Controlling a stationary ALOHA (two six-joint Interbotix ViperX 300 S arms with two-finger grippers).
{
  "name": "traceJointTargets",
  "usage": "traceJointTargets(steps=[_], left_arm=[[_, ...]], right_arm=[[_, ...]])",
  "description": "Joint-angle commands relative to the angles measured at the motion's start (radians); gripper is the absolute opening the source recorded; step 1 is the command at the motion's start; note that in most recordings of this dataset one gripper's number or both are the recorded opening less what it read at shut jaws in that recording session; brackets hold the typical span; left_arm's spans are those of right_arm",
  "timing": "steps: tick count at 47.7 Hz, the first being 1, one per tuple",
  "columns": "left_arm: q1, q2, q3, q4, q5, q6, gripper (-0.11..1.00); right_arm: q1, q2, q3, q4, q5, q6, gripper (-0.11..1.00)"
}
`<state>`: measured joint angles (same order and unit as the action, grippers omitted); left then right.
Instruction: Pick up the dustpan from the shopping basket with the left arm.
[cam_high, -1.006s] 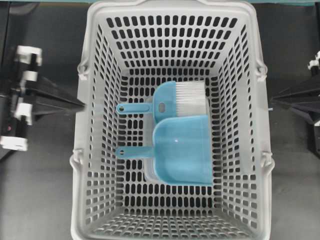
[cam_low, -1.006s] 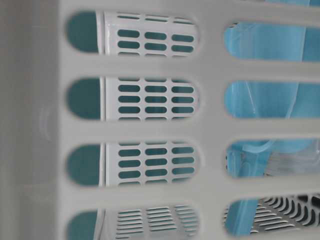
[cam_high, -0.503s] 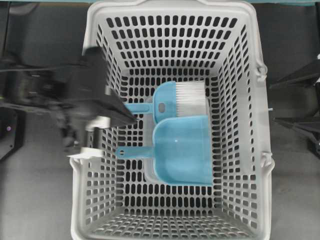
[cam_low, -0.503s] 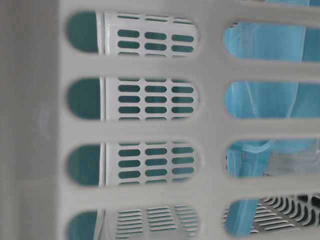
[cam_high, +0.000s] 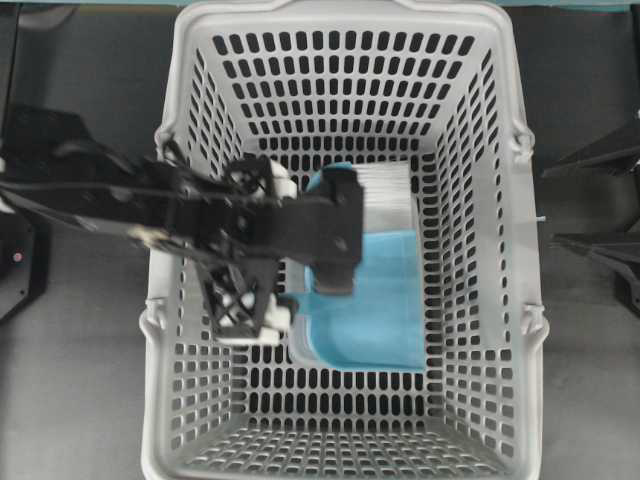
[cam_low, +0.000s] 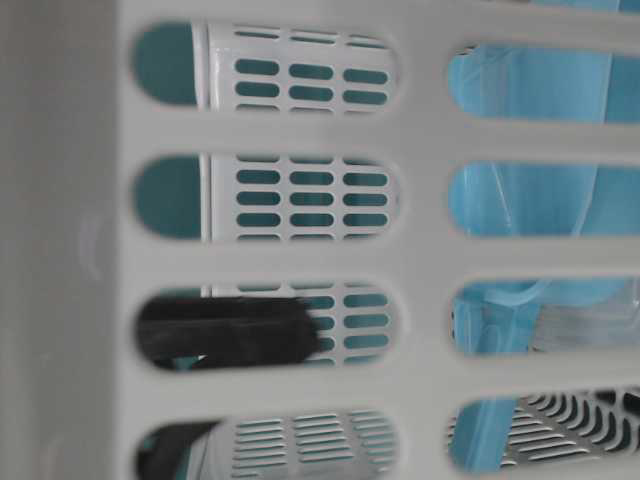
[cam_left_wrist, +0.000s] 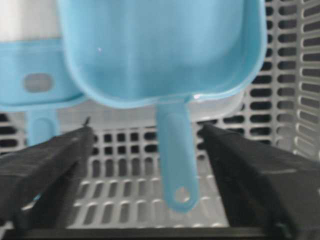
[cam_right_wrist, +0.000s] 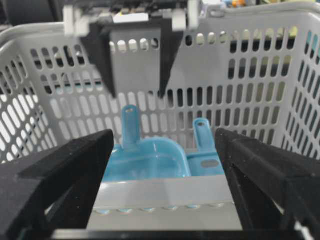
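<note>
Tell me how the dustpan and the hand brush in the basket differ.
The dustpan is a wide open scoop with a raised rim; the hand brush has a flat blue back and white bristles. In the left wrist view the dustpan's handle lies between the open fingers of the left gripper, while the brush's handle lies off to one side. Both are light blue plastic with a thin handle ending in a hole, lying in the grey basket.
</note>
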<state>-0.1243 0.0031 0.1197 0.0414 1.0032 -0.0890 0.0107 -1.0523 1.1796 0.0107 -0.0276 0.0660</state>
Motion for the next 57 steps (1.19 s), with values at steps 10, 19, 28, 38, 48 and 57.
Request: traceJointTargets(steps=[10, 19, 28, 38, 48, 57], left_arm=[[-0.051, 0.098, -0.006, 0.002, 0.008, -0.035, 0.86], [-0.051, 0.137, 0.006, 0.002, 0.003, -0.074, 0.86], [-0.049, 0.146, 0.023, 0.002, 0.003, -0.077, 0.86], [-0.044, 0.146, 0.031, 0.003, 0.000, -0.078, 0.85], [-0.043, 0.143, 0.048, 0.002, -0.003, -0.087, 0.60], [-0.041, 0.130, 0.028, 0.002, -0.018, -0.086, 0.29]], right_arm=[[0.002, 0.003, -0.009, 0.003, -0.012, 0.002, 0.78], [0.002, 0.003, -0.008, 0.003, -0.012, 0.003, 0.78], [0.003, 0.003, -0.005, 0.003, -0.012, 0.002, 0.78], [0.003, 0.005, 0.003, 0.003, -0.011, 0.003, 0.78], [0.003, 0.003, 0.012, 0.003, -0.012, 0.018, 0.78], [0.003, 0.000, 0.017, 0.005, -0.012, 0.032, 0.78]])
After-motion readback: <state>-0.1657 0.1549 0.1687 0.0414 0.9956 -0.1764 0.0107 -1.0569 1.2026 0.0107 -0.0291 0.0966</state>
